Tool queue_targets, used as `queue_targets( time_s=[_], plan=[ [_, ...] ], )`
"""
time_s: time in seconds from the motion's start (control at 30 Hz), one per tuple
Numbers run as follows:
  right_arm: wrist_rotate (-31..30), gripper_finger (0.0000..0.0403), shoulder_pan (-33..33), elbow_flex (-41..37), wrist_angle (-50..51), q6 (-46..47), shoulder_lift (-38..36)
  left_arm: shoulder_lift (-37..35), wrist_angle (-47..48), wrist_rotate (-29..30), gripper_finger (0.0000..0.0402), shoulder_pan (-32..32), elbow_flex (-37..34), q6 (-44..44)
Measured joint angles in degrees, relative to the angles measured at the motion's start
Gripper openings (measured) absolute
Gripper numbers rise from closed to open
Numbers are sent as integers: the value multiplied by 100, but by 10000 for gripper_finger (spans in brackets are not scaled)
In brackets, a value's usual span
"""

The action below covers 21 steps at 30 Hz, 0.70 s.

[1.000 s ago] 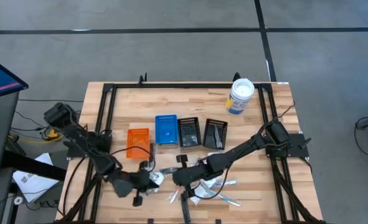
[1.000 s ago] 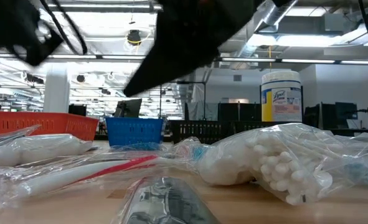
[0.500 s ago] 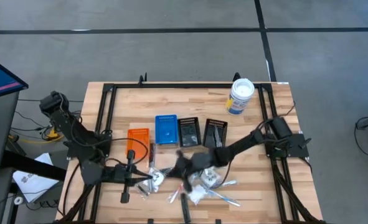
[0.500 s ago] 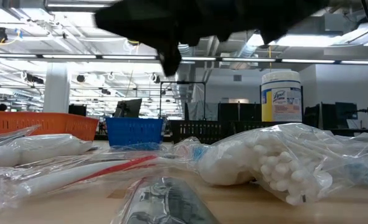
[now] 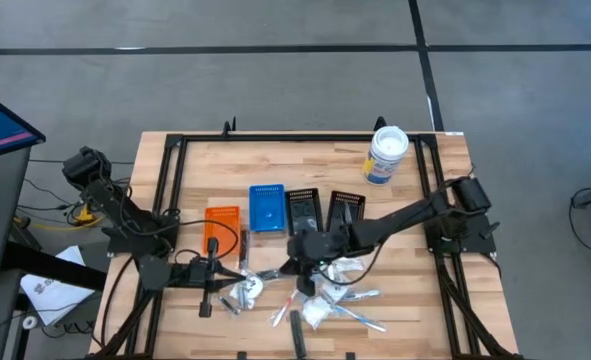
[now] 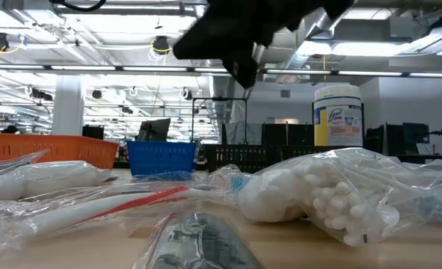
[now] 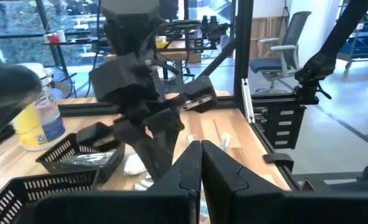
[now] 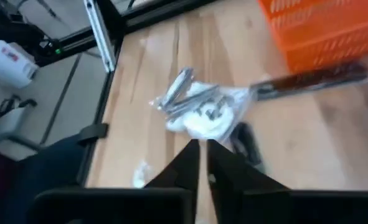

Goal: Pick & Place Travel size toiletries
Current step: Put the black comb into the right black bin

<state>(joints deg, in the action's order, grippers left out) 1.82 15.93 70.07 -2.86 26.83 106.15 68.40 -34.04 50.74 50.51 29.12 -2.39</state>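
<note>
Travel size toiletries [image 5: 320, 295] lie heaped on the wooden surface [image 5: 405, 215] just in front of the blue bin [image 5: 267, 207], right pincer [image 5: 302, 282] held over them, fingers nearly together, nothing gripped, left pincer [image 5: 204, 308] closed and empty, beside the orange bin [image 5: 221, 228]

Orange bin [image 5: 221, 228], blue bin [image 5: 267, 207], two black bins [image 5: 303, 212]. Pale striped wood tabletop [image 5: 305, 165]. White tub [image 5: 386, 154], blue label. Toiletries [image 5: 320, 300] silvery, white.
</note>
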Motion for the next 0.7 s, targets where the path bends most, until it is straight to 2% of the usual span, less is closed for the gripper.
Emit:
queue_targets(
  time_s=[0.2, 0.33, 0.4, 0.53, 0.7],
  plan=[
    [572, 147, 12, 878, 510, 214, 481, -137, 230, 331, 2, 304, 0, -26],
    [605, 226, 54, 1157, 673, 373, 849, -241, 306, 542, 2, 602, 0, 78],
    [603, 253, 52, 1226, 637, 530, 1019, -238, 319, 538, 2, 667, 0, 160],
    [607, 273, 17, 1252, -90, 921, 1377, -238, 319, 424, 2, 688, 0, 173],
    [607, 274, -80, 1247, -296, 1234, 1719, -238, 317, 408, 2, 688, 0, 155]
  ],
)
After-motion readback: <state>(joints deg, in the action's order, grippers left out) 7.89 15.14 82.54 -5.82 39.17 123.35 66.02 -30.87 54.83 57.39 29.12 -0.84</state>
